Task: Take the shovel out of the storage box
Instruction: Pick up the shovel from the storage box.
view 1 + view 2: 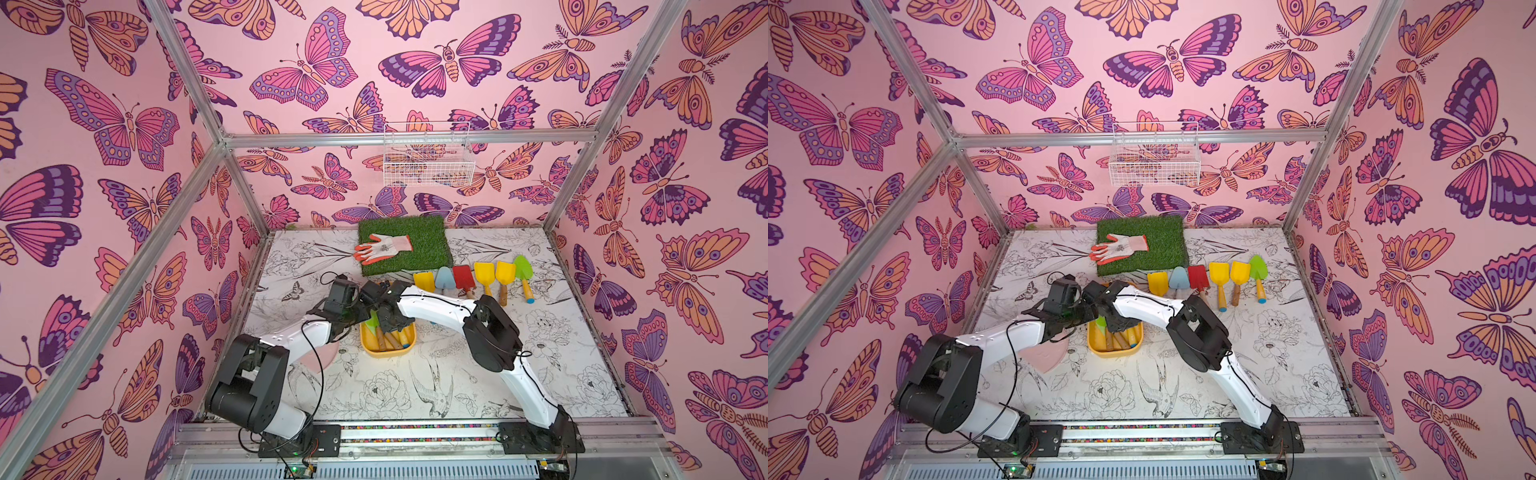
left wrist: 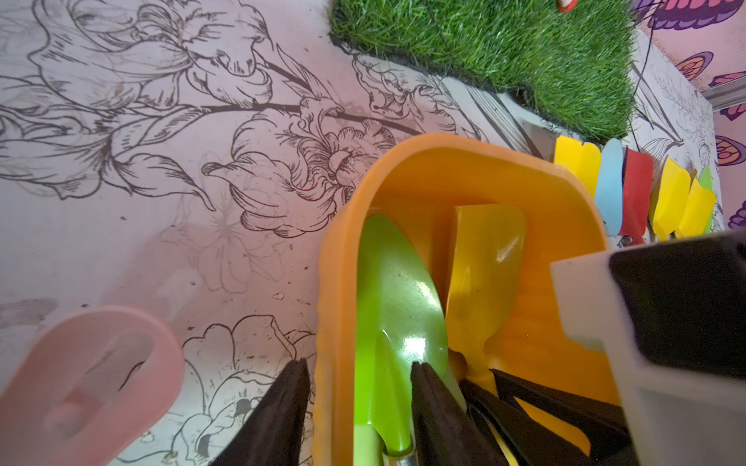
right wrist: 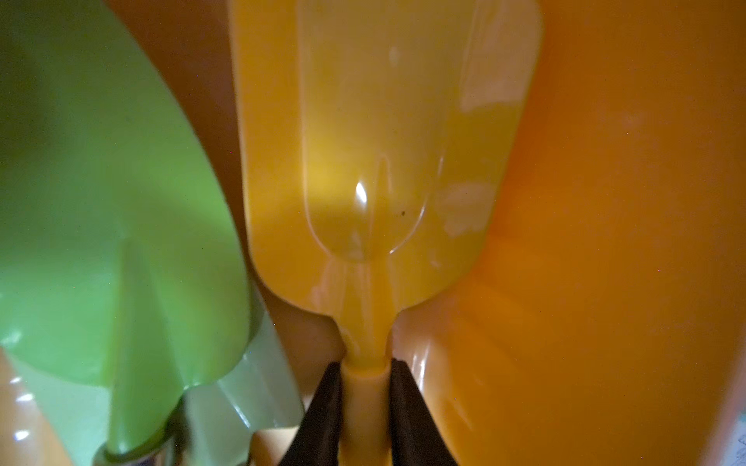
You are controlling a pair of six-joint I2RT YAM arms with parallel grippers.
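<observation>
Right fingers (image 3: 407, 407) clamped on neck of yellow shovel (image 3: 383, 161), left fingers (image 2: 282, 415) part open at wall of storage box (image 2: 335, 314)

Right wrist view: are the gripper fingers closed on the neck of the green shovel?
No, the right gripper pinches the neck of the yellow shovel, while the green shovel lies beside it, outside its grip.

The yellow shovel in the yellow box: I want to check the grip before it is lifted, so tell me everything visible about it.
The yellow shovel looks like glossy plastic, with a squarish scooped blade that narrows to a round neck. It lies in the yellow box, hollow side up, beside a green shovel. The right gripper is closed on its neck, with a finger on each side. Its handle shows below the gripper.
</observation>
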